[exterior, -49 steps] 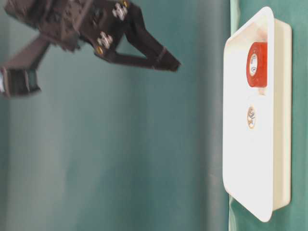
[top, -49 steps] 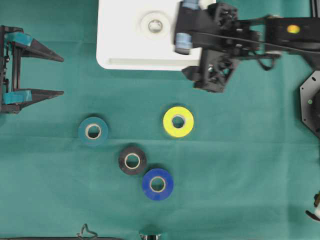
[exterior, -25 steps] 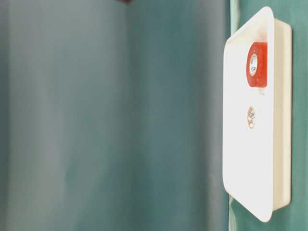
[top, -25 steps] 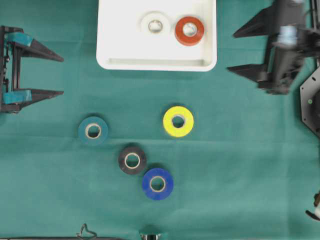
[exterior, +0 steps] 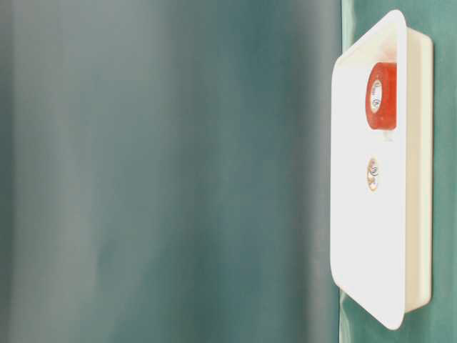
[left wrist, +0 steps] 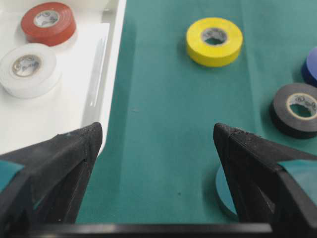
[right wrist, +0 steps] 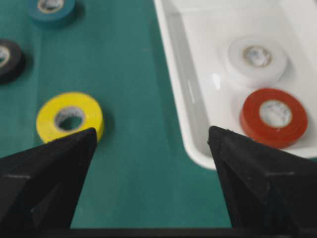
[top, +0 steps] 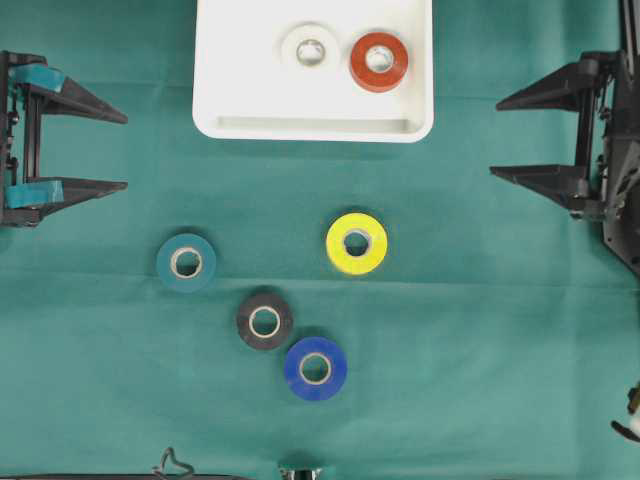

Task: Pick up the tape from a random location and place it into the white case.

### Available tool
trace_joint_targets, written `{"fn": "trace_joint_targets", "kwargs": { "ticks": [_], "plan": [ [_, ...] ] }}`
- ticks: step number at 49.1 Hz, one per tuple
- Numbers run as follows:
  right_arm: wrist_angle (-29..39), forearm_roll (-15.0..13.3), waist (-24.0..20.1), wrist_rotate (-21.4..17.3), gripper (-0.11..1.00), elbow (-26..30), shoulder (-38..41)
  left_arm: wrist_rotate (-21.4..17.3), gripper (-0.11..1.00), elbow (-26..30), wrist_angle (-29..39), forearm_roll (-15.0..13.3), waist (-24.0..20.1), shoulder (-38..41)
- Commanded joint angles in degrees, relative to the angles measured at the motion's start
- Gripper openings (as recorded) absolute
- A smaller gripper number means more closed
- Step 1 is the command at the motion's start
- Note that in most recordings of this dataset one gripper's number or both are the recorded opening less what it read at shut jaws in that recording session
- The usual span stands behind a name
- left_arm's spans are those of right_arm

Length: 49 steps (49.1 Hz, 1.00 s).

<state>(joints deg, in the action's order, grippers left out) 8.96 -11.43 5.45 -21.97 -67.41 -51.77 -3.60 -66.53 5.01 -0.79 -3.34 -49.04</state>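
I can read no text, brand, number or sign anywhere. The paper cores of the red tape roll [left wrist: 48, 22] and the white tape roll [left wrist: 28, 68], lying in the white case [left wrist: 101, 79] ahead of my left end effector [left wrist: 157, 141], carry faint dark printing, but it is too small and blurred to make out.

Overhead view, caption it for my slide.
Red tape and white tape in white case; four rolls remain on cloth.
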Motion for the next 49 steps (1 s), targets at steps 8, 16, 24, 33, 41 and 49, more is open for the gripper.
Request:
{"fn": "trace_joint_targets", "kwargs": {
  "ticks": [8, 16, 24, 33, 41, 49],
  "plan": [
    [-4.04, -0.09, 0.79, 0.00, 0.88, -1.32, 2.37, -0.09, 0.97, 0.62, -0.44, -0.18, 0.09, 0.18],
    [-4.75, -0.09, 0.79, 0.00, 0.88, -1.58, 2.81, 0.00, 0.97, 0.62, -0.44, -0.09, 0.09, 0.18],
    [-5.19, -0.09, 0.79, 0.00, 0.88, -1.58, 2.90, 0.00, 0.97, 0.62, -0.44, -0.09, 0.09, 0.18],
    [-5.19, -0.09, 0.79, 0.00, 0.88, -1.67, 2.90, 0.00, 0.97, 0.62, -0.44, -0.18, 0.09, 0.18],
    [-5.19, -0.09, 0.79, 0.00, 0.88, -1.58, 2.90, 0.09, 0.97, 0.62, -0.44, -0.18, 0.26, 0.18],
    [-5.10, -0.09, 0.79, 0.00, 0.88, -1.58, 2.90, 0.09, 0.97, 0.70, -0.44, -0.18, 2.90, 0.26]
  ]
}}
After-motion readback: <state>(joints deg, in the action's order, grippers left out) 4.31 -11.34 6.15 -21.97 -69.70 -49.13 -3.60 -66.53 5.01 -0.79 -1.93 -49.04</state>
